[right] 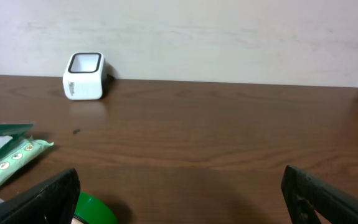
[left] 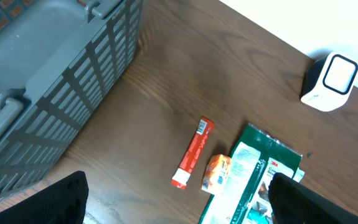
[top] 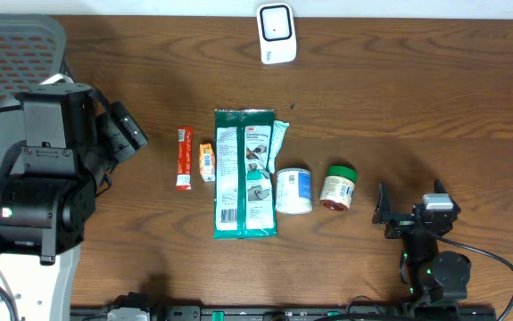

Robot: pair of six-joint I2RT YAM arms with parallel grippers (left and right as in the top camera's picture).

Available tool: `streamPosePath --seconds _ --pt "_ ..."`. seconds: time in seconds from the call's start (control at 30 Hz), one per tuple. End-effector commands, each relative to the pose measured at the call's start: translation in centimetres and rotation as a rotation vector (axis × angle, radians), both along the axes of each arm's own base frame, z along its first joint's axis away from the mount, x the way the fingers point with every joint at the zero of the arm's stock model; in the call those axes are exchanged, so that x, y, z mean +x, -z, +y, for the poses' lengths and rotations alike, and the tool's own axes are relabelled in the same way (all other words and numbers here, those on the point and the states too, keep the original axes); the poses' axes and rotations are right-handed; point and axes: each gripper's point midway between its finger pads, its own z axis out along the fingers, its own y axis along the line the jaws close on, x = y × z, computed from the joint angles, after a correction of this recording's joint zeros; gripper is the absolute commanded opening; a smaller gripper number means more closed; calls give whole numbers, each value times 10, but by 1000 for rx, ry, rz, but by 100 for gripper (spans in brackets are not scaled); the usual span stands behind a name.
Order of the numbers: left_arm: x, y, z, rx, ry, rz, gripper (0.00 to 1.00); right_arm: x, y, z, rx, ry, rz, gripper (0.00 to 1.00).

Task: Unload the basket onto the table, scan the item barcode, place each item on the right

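Both the left gripper (left: 179,202) and right gripper (right: 179,199) gape wide, holding nothing. In the mid-table row, the big green packet (top: 244,174) may flop, hiding its barcode from the scanner (top: 277,34). The jar (top: 337,186) may roll, and the thin red stick (top: 183,158) may slip.

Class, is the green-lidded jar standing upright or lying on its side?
Lying on its side: overhead, the green-lidded jar shows its label, lid at one end, base at the other.

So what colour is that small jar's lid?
Green; the small round jar's lid shows best overhead.
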Motion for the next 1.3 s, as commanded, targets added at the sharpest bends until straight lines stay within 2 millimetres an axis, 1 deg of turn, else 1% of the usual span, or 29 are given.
streamPosePath --seconds 0.0,0.07,0.2,0.27,0.33,0.4,0.43,0.47,0.5,0.53,0.6,0.63,0.7,0.73,0.77,0.8,0.83,0.93,1.03,1.07,1.13,1.17,1.2,1.23,1.27 --pt "1 -3 3 15 -5 -4 90 0 1 5 36 -26 1 99" --pt "1 -3 3 15 -5 -4 90 -1 0 13 113 -67 3 99" --pt "1 -3 3 15 -5 -4 90 -1 -1 16 235 -74 7 99" --pt "1 -3 3 15 -5 -4 90 -2 -2 23 242 -114 10 99" --pt "1 -3 3 15 -5 -4 90 -3 -10 25 243 -126 -3 99" --pt "1 -3 3 15 -5 -4 90 -8 -29 25 244 -127 -14 99" --pt "1 -3 3 15 -5 -4 90 -12 -46 23 250 -121 -20 99" --pt "1 -3 3 15 -5 -4 90 -14 -54 22 253 -114 -26 99" --pt "1 -3 3 15 -5 -4 90 -21 -85 19 266 -102 -50 99" --pt "1 -3 3 15 -5 -4 90 -25 -106 19 267 -104 -60 99" --pt "1 -3 3 15 -5 -4 90 -30 -138 19 267 -104 -56 99" --pt "1 -3 3 15 -5 -4 90 -33 -158 19 267 -101 -35 99" --pt "1 -3 3 15 -5 -4 90 -32 -188 20 264 -92 44 99" --pt "1 -3 3 15 -5 -4 90 -31 -200 20 254 -87 103 99" --pt "1 -3 3 15 -5 -4 90 -29 -204 21 242 -89 135 99" --pt "1 -3 3 15 -5 -4 90 -25 -213 23 214 -98 214 99" --pt "1 -3 3 15 -5 -4 90 -22 -216 25 197 -103 300 99" --pt "1 -3 3 15 -5 -4 90 -14 -217 25 194 -84 522 99" --pt "1 -3 3 15 -5 -4 90 -5 -222 26 196 -73 628 99" --pt "1 -3 3 15 -5 -4 90 5 -224 26 197 -67 695 99" --pt "1 -3 3 15 -5 -4 90 10 -220 30 198 -88 733 99" --pt "1 -3 3 15 -5 -4 90 12 -217 33 207 -105 749 97" --pt "1 -3 3 15 -5 -4 90 14 -213 35 220 -111 770 81" --pt "1 -3 3 15 -5 -4 90 17 -203 36 291 -73 823 52" --pt "1 -3 3 15 -5 -4 90 19 -194 37 335 -44 872 37"
